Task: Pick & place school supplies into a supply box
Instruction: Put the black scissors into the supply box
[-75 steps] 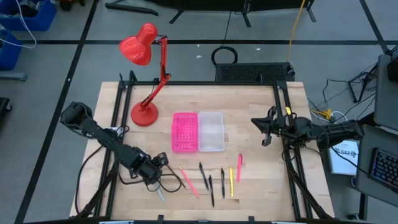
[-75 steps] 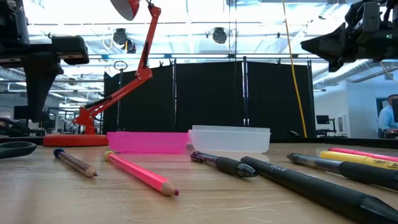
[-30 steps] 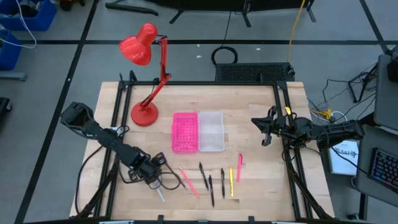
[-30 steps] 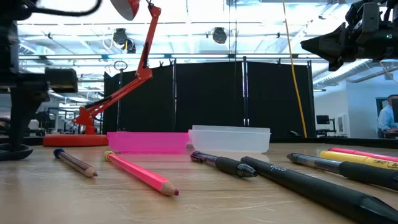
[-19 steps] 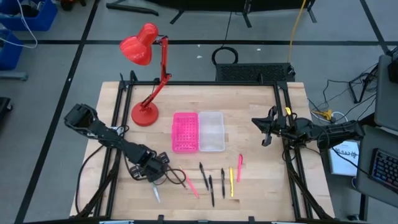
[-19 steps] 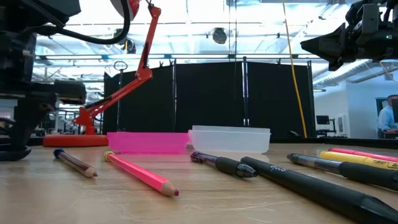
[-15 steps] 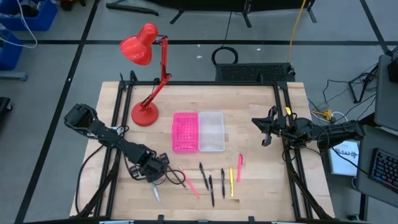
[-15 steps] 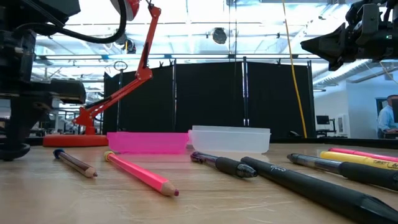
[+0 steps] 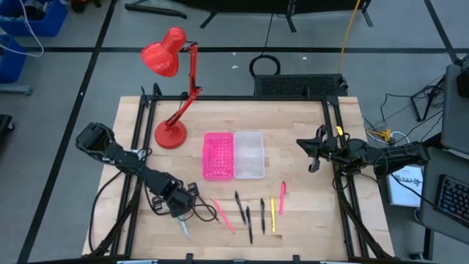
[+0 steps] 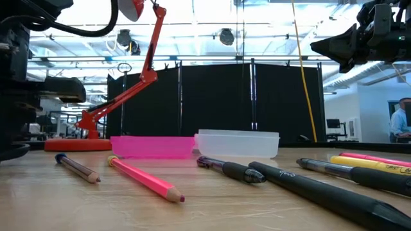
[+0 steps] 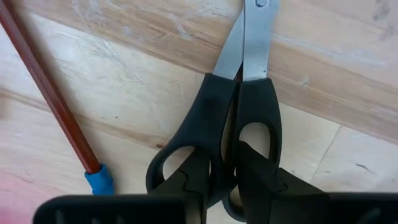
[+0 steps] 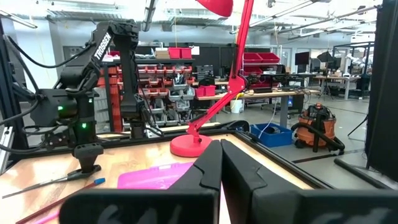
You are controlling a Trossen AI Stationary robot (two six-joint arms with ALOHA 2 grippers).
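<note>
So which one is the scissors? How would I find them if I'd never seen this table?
Start at the red lamp and go toward the front edge of the wooden table. There the left tool sits over the scissors. They are the only thing with silver blades and black loop handles; the pens and pencils beside them are thin sticks.

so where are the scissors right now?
High view: the scissors lie front-left on the table, under the left tool, beside the pink pencil.
</note>
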